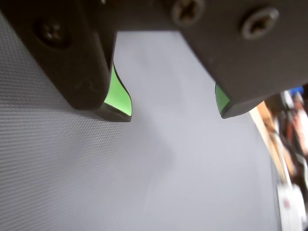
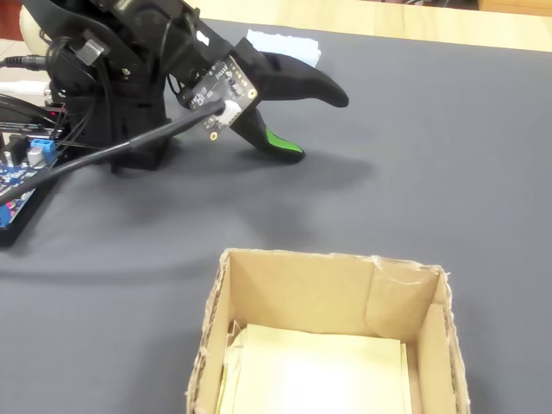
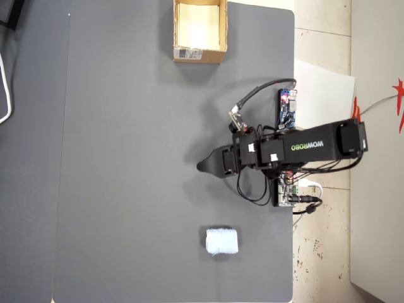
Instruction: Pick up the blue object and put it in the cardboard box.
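Matting of dark grey covers the table in the overhead view, its fine weave showing close up in the wrist view, and past its right edge lie pale floor tiles and a white sheet. At the far side of the fixed view a strip of light wood runs beyond the mat. The gripper is spread apart and holds nothing: in the wrist view its two black jaws with green pads hang over bare mat with a clear gap between them. The blue object, a pale soft roll, lies on the mat near the lower edge of the overhead view, well apart from the gripper; in the fixed view only a sliver of it shows behind the arm. The cardboard box sits at the top of the overhead view, open, with a pale yellow inside and a white label on its near wall; the fixed view cuts off the box's lower part. The right edge of the wrist view is a blur of colours that cannot be made out.
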`<act>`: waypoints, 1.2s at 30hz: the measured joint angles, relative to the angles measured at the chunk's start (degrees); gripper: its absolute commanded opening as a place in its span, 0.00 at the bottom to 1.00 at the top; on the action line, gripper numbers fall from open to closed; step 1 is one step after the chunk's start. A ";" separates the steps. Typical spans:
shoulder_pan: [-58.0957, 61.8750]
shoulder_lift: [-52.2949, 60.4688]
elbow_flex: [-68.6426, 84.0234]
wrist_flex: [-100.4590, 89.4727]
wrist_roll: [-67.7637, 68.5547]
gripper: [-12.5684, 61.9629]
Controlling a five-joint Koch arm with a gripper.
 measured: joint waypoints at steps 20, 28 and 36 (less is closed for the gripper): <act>-21.53 0.09 -2.46 3.25 2.29 0.62; -29.00 -0.18 -6.50 10.99 7.65 0.62; -32.08 -6.42 -16.61 23.73 8.70 0.62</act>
